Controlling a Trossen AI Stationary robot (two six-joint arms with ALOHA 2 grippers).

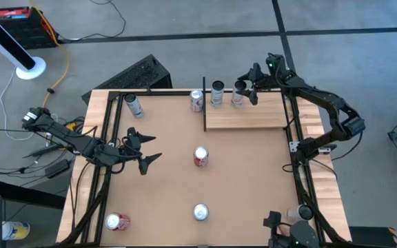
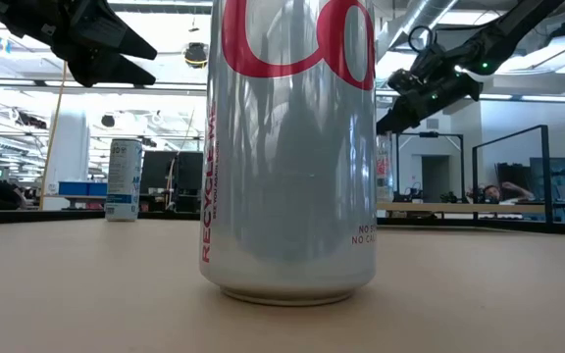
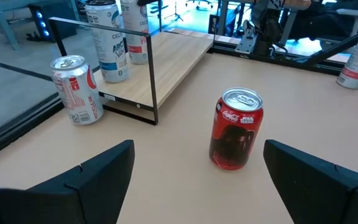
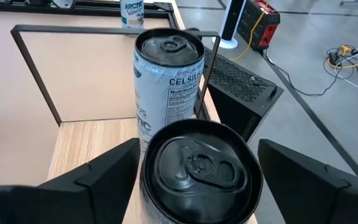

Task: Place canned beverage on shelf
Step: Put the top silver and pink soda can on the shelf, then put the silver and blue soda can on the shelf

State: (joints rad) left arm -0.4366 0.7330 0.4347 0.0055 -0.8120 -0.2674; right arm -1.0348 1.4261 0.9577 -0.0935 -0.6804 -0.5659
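The shelf (image 1: 247, 116) is a pale wood board with thin black posts at the table's far side. Two cans stand upright on its far edge. One is a Celsius can (image 4: 166, 81), the other a dark-topped can (image 4: 197, 168). My right gripper (image 1: 249, 88) is open, with a finger on either side of the dark-topped can (image 1: 238, 94), and I see no touch. My left gripper (image 1: 147, 149) is open and empty above the table's left middle. A red can (image 3: 236, 129) stands upright on the table ahead of it.
A silver-and-red can (image 1: 196, 100) stands on the table by the shelf's left post. Another silver can (image 1: 200, 212) stands near the front edge and fills the low view (image 2: 287, 147). Cans stand at the far left (image 1: 133, 105) and near left (image 1: 118, 222).
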